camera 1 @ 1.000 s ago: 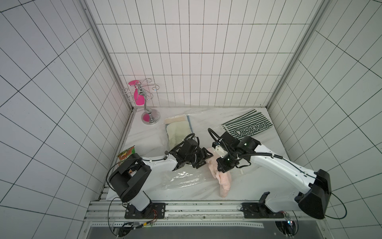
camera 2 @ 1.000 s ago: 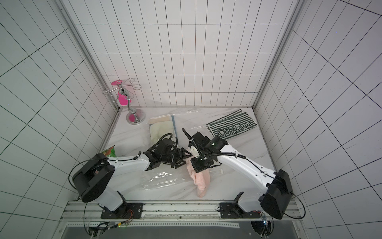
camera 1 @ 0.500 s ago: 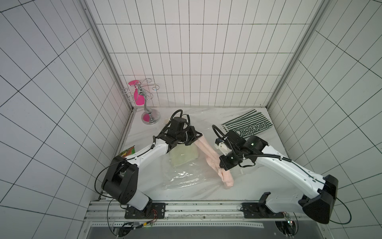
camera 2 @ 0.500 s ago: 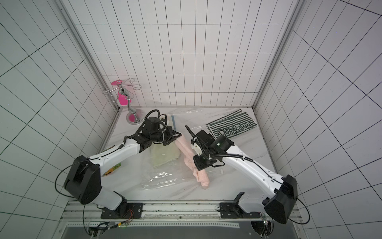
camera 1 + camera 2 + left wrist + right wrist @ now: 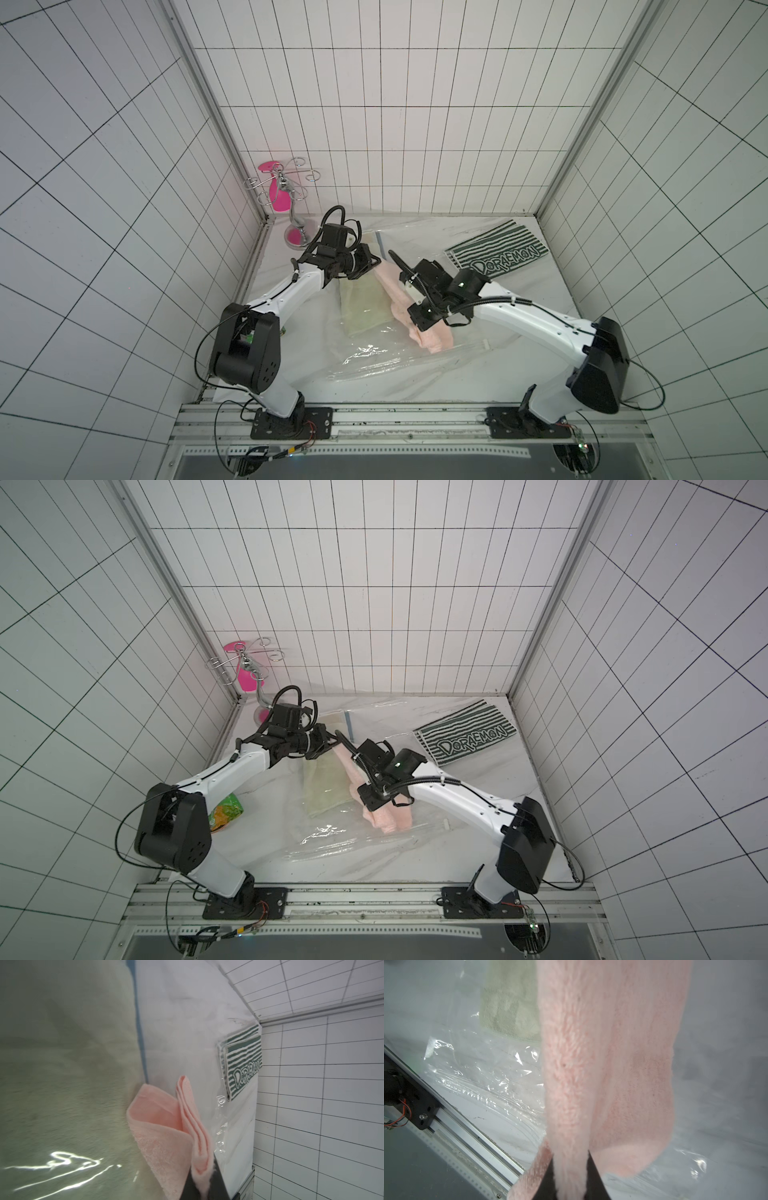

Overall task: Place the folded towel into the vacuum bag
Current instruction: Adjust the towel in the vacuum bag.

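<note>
Pink towel point(image 5: 390, 287) stretched over vacuum bag point(image 5: 365, 359) mid-tabletop, one end clamped in left gripper point(image 5: 202, 1180), other apparently pinched by right gripper point(image 5: 570, 1167)

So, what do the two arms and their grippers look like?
The left arm and right arm are alike: white shells on the links, bulky black housings at the joints. Thin black cables loop along them. A small green light glows near the right wrist. The left gripper and right gripper have dark, tapering fingers.

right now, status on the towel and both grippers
left gripper shut on pink towel, far end. right gripper astride its near end, grip unclear. towel held up above vacuum bag, green towel alongside.
</note>
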Available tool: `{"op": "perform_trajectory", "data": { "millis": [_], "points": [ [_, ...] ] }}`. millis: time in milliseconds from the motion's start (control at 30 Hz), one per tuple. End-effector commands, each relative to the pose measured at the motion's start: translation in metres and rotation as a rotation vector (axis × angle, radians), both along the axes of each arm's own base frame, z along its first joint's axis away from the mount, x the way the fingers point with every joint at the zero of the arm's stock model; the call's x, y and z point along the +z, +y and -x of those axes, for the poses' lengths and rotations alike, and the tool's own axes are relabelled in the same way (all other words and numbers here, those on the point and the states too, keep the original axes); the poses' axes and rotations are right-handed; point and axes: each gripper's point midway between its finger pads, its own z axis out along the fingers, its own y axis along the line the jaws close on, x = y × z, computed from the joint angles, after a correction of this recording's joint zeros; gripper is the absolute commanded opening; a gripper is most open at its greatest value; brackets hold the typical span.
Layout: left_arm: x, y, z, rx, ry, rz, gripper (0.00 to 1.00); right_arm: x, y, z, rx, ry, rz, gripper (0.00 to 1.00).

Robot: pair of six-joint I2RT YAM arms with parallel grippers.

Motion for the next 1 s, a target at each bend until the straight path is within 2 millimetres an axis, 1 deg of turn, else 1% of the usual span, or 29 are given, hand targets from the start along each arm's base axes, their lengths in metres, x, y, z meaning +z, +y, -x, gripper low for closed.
{"op": "perform_trajectory", "data": {
  "millis": [0,67,133,167,233,267,300,367,400,467,533,567,633,700,767,867,933,967],
  "points": [
    [-0.023,0.042,-0.008,0.1,-0.017,-0.118,0.0,-0.044,0.029,0.038,0.037,0.165,-0.035,0.38],
    [-0.034,0.046,-0.006,0.092,0.002,-0.15,0.0,-0.042,0.043,0.044,0.03,0.228,-0.118,0.57],
    [-0.04,0.048,-0.005,0.088,0.018,-0.168,0.0,-0.026,0.044,0.045,0.026,0.274,-0.193,0.67],
    [-0.041,0.051,-0.004,0.09,0.02,-0.179,0.04,-0.015,0.041,0.043,0.018,0.301,-0.238,0.69],
    [-0.038,0.057,-0.004,0.099,0.019,-0.186,0.14,0.004,0.029,0.037,-0.021,0.334,-0.31,0.72],
    [-0.033,0.06,-0.003,0.105,0.013,-0.185,0.21,0.011,0.02,0.032,-0.048,0.34,-0.341,0.73],
    [-0.027,0.062,-0.002,0.107,0.009,-0.182,0.3,0.018,0.011,0.024,-0.078,0.333,-0.366,0.74],
    [-0.008,0.061,0.003,0.103,-0.017,-0.166,0.44,0.018,-0.008,0.007,-0.135,0.3,-0.364,0.75],
    [0.002,0.061,0.007,0.107,-0.03,-0.155,0.49,0.012,-0.019,-0.004,-0.164,0.267,-0.329,0.76],
    [0.018,0.067,0.015,0.138,-0.056,-0.161,0.59,0.003,-0.03,-0.022,-0.177,0.206,-0.247,0.76],
    [0.024,0.074,0.026,0.158,-0.056,-0.18,0.62,-0.001,-0.032,-0.04,-0.182,0.155,-0.201,0.76],
    [0.025,0.074,0.034,0.16,-0.046,-0.171,0.63,-0.001,-0.029,-0.048,-0.179,0.138,-0.196,0.77],
    [0.02,0.059,0.053,0.146,-0.021,-0.119,0.63,-0.003,-0.024,-0.061,-0.187,0.111,-0.191,0.77],
    [0.01,0.041,0.072,0.14,-0.01,-0.115,0.65,-0.009,-0.02,-0.069,-0.192,0.111,-0.187,0.77],
    [0.0,0.036,0.081,0.155,-0.003,-0.128,0.65,-0.011,-0.019,-0.073,-0.207,0.114,-0.194,0.77],
    [-0.014,0.038,0.083,0.167,0.01,-0.167,0.65,-0.01,-0.023,-0.066,-0.236,0.12,-0.194,0.78],
    [-0.02,0.039,0.078,0.164,0.009,-0.204,0.66,-0.013,-0.024,-0.048,-0.227,0.111,-0.16,0.79],
    [-0.025,0.04,0.074,0.16,0.01,-0.224,0.66,-0.015,-0.024,-0.036,-0.218,0.079,-0.122,0.79]
  ]
}}
